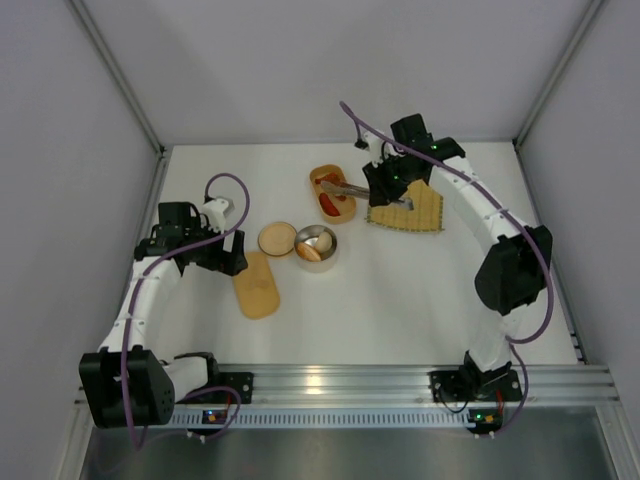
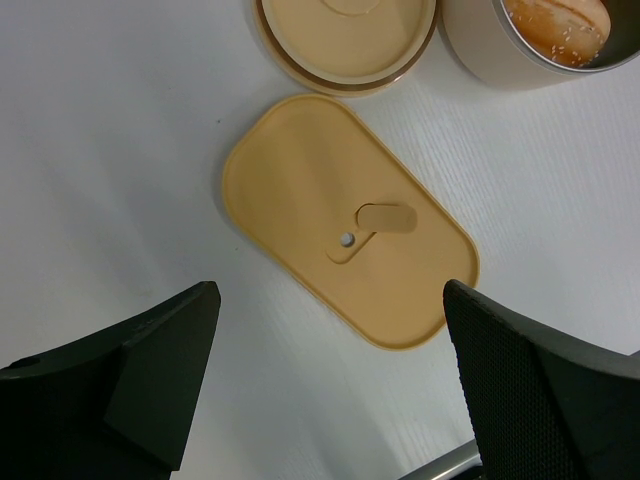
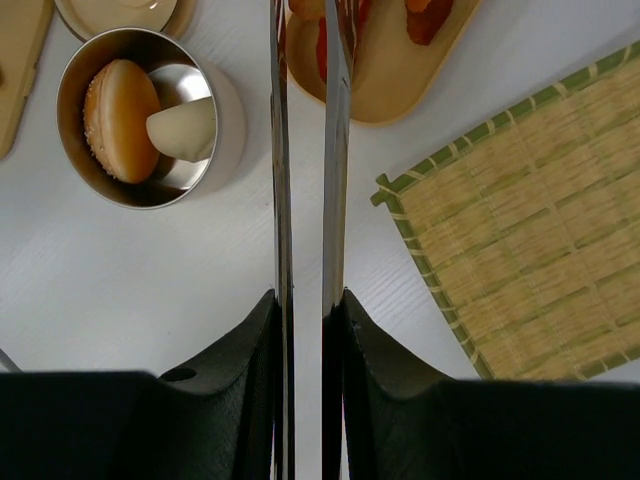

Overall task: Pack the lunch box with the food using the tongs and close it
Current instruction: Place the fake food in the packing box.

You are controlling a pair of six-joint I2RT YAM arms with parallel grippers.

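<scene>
On the left, the left gripper (image 1: pixel 228 258) hangs over the oval lid (image 2: pixel 350 245) with its fingers wide apart and nothing in them. I think it waits there so it can put the lid on at the end. Next come a round lid (image 2: pixel 345 40) and a metal bowl (image 3: pixel 232 110) with a bun (image 3: pixel 120 105) and a cream ball (image 3: pixel 185 125) inside. Then comes the lunch box (image 3: pixel 410 90), open, with red food (image 3: pixel 430 20) in it. The right gripper (image 3: pixel 305 320) squeezes the tongs (image 3: pixel 335 150) near the middle, so the long tips reach into the box. I cannot tell if the tips hold a piece. The mat (image 3: pixel 520 250) lies on the far right. No words show anywhere.
</scene>
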